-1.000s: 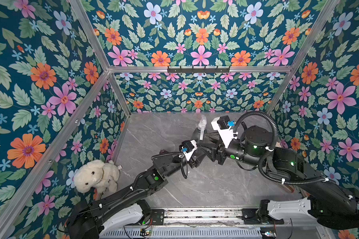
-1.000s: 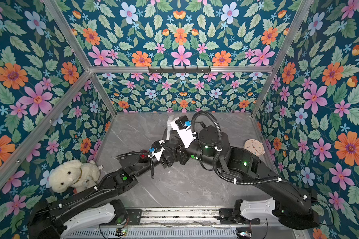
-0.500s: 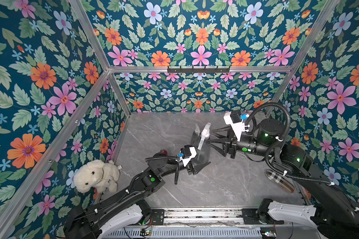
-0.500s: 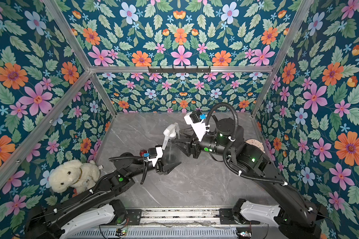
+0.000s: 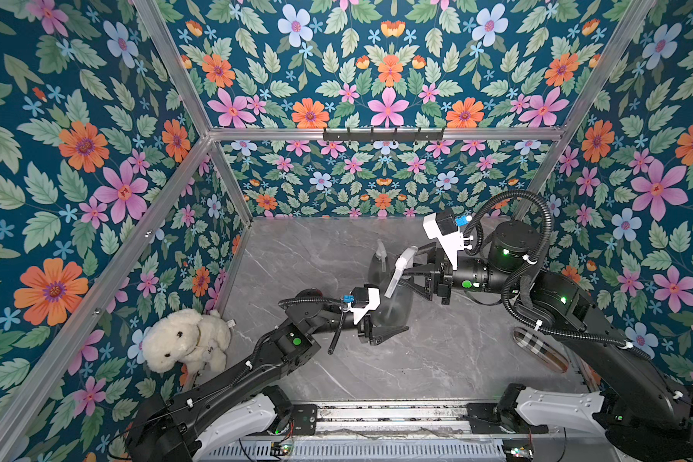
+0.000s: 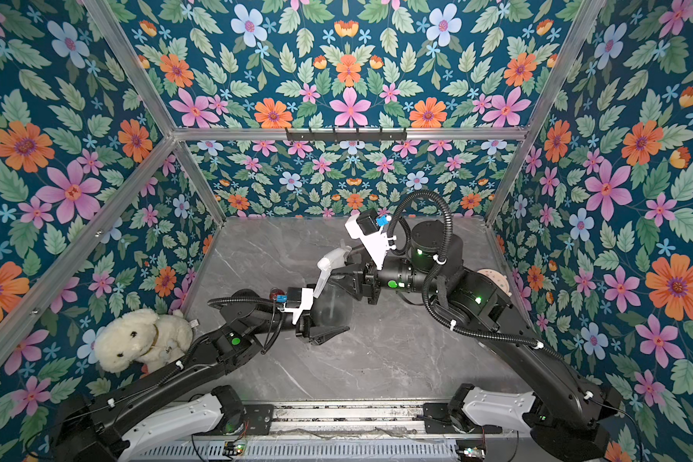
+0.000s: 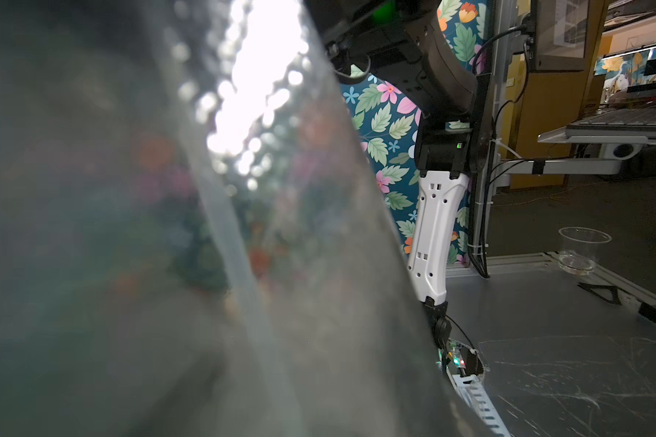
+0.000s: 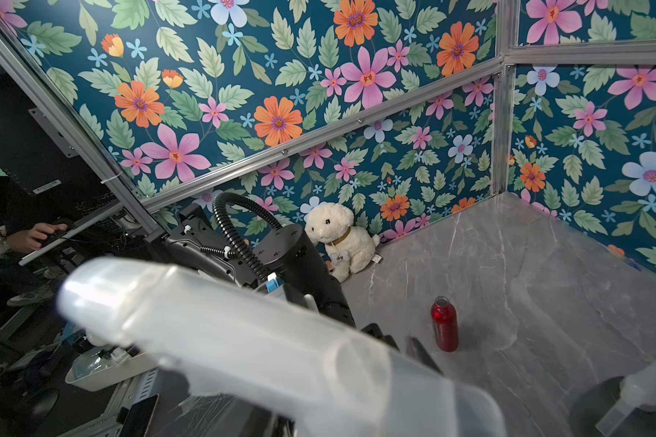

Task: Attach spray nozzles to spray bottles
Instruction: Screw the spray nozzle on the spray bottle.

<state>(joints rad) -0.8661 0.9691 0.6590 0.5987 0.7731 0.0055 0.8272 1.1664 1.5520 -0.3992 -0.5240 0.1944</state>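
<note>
Marble tabletop (image 5: 437, 360): left end effector (image 5: 396, 317) clamps bottle (image 5: 395, 305); right end effector (image 5: 411, 267) straddles nozzle (image 5: 397, 276), grip unclear.

Mid-table (image 5: 437, 360): cone bottle (image 5: 395, 310), trigger nozzle (image 5: 401, 266) on its neck. Just behind, slightly left: second cone bottle (image 5: 377, 270), second nozzle (image 5: 380, 249) on top. Left of both, apart: small cylindrical bottle (image 8: 444, 329), upright. Front-left corner, against the wall: plush dog (image 5: 185, 340). Along the right edge, well apart from the bottles: oval case (image 5: 541, 349) toward the front, round disc (image 6: 493, 280) behind it.
</note>
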